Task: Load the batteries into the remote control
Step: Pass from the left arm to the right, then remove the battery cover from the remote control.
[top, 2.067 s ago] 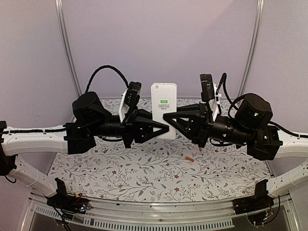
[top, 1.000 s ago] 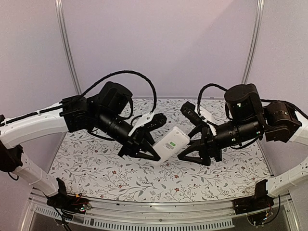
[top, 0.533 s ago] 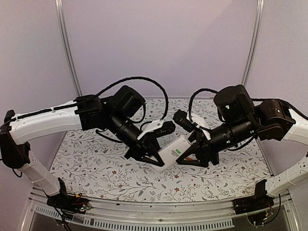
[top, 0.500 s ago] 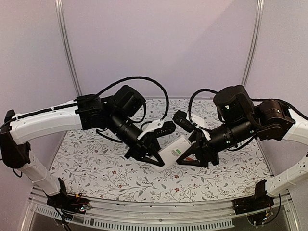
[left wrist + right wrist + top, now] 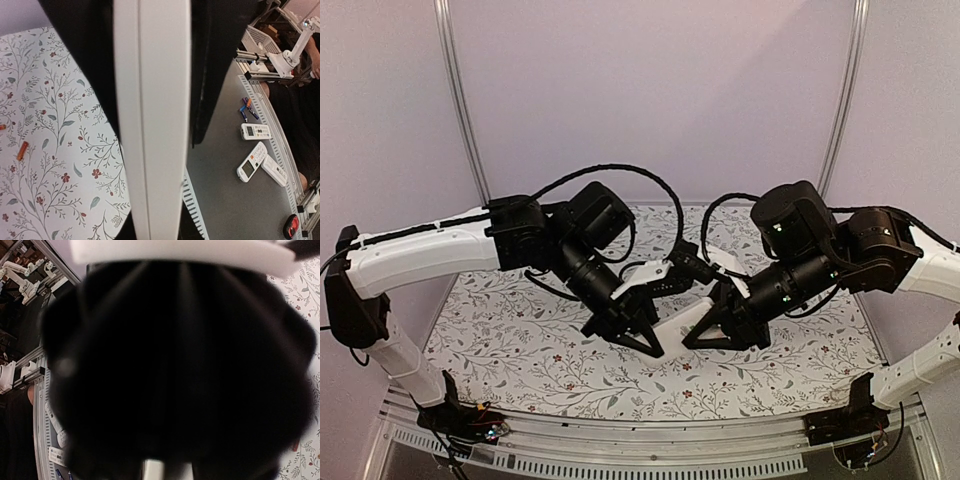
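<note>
Two robot arms meet over the middle of a floral-patterned counter, the white remote control tilted between them and well above the cloth. The left claw is closed on the handset. Its wrist camera shows the remote's thin edge running straight up the view, pinched on both flat faces by the black fingers. The right claw is pushed in at the opposite end, but its own camera is filled by a dark blur with only a strip of white casing at the top, so whether it has a grip cannot be told. One of the batteries, a small orange-red cylinder, lies loose on the counter well to the side of the remote, and an orange speck at the frame's edge may be the other. Neither looks loaded and the battery bay is out of sight, so the job appears barely begun: the bay has to be exposed, then both cells picked up and seated.
</note>
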### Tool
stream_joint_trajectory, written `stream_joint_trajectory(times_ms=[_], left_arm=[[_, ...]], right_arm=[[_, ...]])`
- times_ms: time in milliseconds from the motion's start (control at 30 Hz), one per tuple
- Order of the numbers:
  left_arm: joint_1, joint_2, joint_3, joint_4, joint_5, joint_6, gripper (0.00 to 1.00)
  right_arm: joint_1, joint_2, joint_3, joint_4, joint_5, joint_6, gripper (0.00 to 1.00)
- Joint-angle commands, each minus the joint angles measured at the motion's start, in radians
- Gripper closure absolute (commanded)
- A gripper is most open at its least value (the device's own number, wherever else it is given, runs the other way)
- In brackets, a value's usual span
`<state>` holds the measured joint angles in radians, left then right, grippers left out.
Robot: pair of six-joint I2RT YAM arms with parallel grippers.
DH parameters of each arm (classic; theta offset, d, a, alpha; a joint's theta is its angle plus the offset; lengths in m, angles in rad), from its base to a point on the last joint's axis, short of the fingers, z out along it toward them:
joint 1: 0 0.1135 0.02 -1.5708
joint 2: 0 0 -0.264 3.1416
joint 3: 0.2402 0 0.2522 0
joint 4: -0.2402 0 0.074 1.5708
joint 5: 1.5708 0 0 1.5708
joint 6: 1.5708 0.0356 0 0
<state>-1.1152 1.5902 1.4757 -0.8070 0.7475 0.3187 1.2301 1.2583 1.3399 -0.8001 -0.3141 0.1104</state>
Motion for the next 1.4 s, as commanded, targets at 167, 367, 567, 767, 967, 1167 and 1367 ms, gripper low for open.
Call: stream_joint_trajectory(times_ms=[167, 367, 567, 767, 967, 1167, 1367], left_arm=[[-0.028, 0.003, 0.04, -0.036, -0.041, 0.031, 0.92], [0.012, -0.062, -0.018, 0.07, -0.032, -0.01, 0.64], [0.093, -0.194, -0.159, 0.271, -0.04, -0.125, 0.15], [0.219, -0.34, -0.409, 0.737, -0.176, -0.482, 0.06], [0.229, -0.335, -0.534, 0.996, -0.429, -0.721, 0.01], [0.224, -0.245, -0.544, 1.122, -0.333, -0.768, 0.06], [0.223, -0.148, -0.525, 1.252, -0.235, -0.841, 0.19]], right_arm=[[-0.006, -0.004, 0.021, 0.027, -0.058, 0.021, 0.9], [-0.031, -0.05, -0.016, 0.075, -0.074, 0.037, 1.0], [-0.074, -0.144, -0.105, 0.175, -0.052, 0.086, 1.0], [-0.208, -0.264, -0.266, 0.392, 0.07, 0.149, 1.0], [-0.336, -0.275, -0.379, 0.642, 0.047, 0.218, 1.0], [-0.389, -0.21, -0.426, 0.804, -0.081, 0.264, 1.0], [-0.406, -0.162, -0.432, 0.881, -0.191, 0.258, 1.0]])
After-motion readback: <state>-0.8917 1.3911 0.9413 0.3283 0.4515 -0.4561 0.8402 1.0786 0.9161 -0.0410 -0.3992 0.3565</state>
